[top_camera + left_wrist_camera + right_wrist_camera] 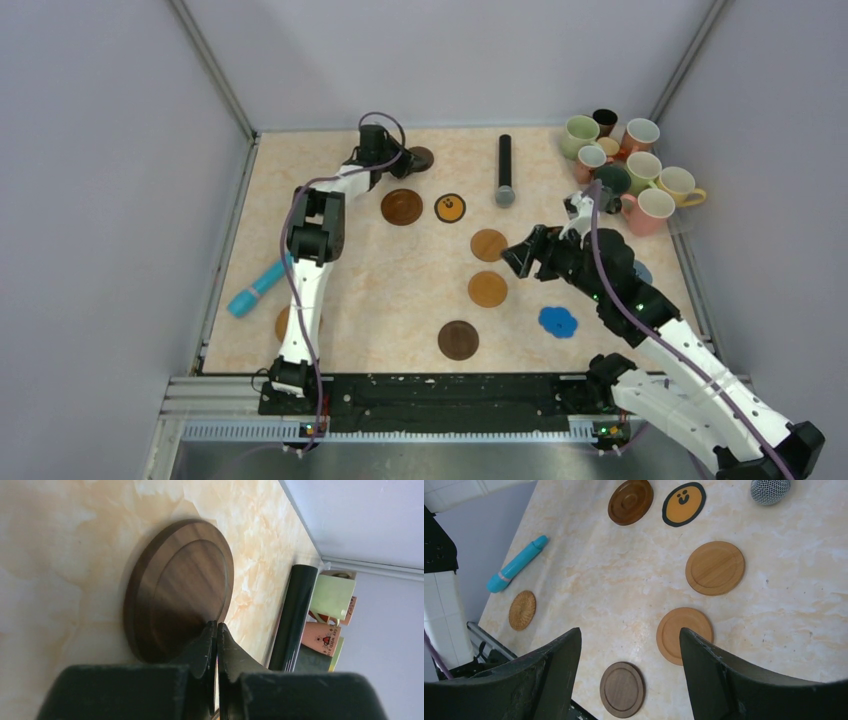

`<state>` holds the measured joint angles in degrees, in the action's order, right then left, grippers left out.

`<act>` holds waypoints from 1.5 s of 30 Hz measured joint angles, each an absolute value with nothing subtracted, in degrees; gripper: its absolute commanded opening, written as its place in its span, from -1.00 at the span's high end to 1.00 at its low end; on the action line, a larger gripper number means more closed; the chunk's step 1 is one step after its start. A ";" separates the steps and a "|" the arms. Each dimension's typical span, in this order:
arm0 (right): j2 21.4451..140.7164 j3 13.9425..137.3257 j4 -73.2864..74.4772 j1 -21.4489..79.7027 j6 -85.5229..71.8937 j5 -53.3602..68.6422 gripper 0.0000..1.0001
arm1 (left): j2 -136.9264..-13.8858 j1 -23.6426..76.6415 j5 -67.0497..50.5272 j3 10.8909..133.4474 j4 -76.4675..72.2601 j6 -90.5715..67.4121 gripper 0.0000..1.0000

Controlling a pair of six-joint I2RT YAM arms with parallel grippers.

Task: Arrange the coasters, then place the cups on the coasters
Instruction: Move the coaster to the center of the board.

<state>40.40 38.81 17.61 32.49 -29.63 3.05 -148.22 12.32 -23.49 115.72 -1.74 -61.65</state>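
The left tool (216,626) is closed, its fingers pressed together with nothing between them, the tips down at the rim of a dark brown coaster (180,587) that lies flat on the table (60,580) near the far edge, left of centre; whether the tips touch the rim I cannot tell. The right tool (629,632) hangs open above the right half of the table, jaws wide apart, holding nothing. Under it lie a tan coaster (715,567), a second tan coaster (684,635) and a dark round coaster (622,689) nearest the arms. A brown coaster (401,207) and a black-and-orange coaster (450,208) sit side by side farther back, a blue flower coaster (558,321) lies at the near right, and a woven coaster (285,322) shows partly behind the left arm. The cups (625,165) stand bunched in the far right corner, off the coasters
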 measured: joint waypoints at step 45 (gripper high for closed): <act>34.50 38.81 20.88 32.49 -31.11 2.35 -0.43 | -144.05 15.94 -29.41 110.80 3.42 -60.01 0.74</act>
<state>34.50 38.81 20.88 32.49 -31.11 2.35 -144.05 15.94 -29.41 110.80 3.42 -60.01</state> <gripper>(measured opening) 0.714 0.108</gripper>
